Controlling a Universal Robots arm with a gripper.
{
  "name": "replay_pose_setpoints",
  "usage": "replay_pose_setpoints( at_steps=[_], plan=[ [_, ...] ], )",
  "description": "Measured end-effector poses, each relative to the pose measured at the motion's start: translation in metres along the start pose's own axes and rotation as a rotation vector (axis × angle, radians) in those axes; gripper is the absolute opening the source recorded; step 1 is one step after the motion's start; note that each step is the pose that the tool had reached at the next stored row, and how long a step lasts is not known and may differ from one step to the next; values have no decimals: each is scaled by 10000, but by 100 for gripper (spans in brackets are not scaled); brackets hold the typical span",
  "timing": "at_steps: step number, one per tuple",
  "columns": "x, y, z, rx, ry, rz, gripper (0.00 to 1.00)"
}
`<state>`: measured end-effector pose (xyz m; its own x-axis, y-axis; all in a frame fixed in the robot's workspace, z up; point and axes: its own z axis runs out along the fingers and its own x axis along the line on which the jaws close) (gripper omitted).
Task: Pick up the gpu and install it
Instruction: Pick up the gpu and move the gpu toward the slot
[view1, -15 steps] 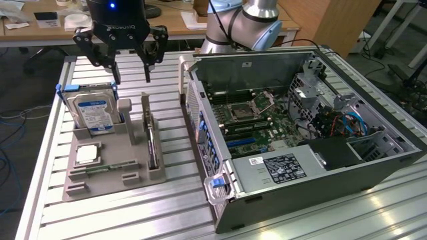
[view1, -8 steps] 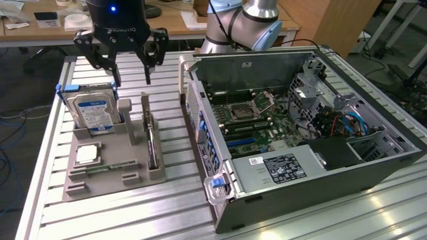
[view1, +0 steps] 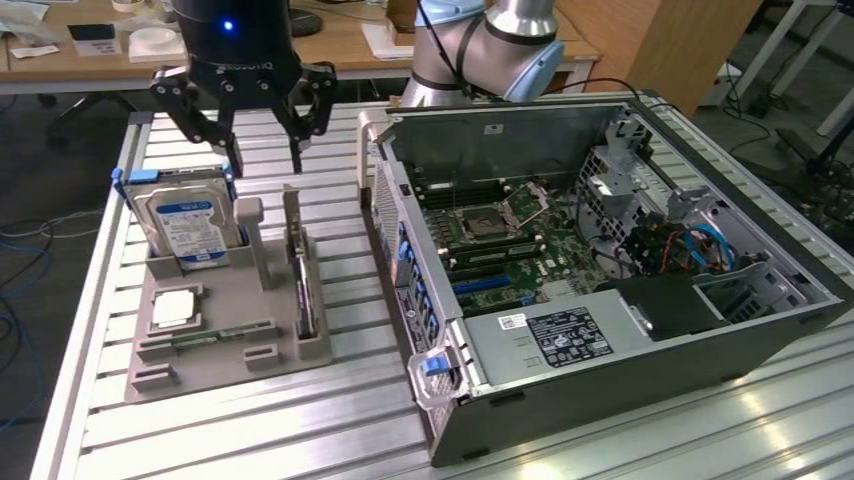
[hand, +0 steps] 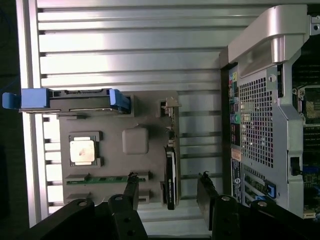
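At the exterior view's far left, above the far end of a grey tray on the slatted metal counter, the black jaws hang wide open, tips pointing down, with nothing held and nothing touched. Under them, at the tray's far left corner, a silver hard drive with a blue-white label stands upright in blue rails. Nearer on the same side, a square processor chip lies flat in its recess, and just nearer than that a narrow green memory stick sits on edge in a slot. Along the tray's right side the gpu stands edge-on in its own slot, a thin dark slab running from far to near, well below the jaws and apart from them; in the wrist view the gpu shows between the two spread fingertips. To the right of the tray, just beside it, an open computer case lies on its side with the motherboard facing up, a labelled power supply at its near end and blue cables at its right. Behind the case rises the silver-blue arm
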<state>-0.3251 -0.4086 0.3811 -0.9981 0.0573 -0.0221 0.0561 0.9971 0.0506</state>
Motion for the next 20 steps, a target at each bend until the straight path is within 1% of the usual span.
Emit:
replay_pose_setpoints(
  at_steps=[14,20],
  plan=[
    [1,-12,106,0,0,-1,59],
    [-75,-39,164,-8,37,-2,59]
  ],
)
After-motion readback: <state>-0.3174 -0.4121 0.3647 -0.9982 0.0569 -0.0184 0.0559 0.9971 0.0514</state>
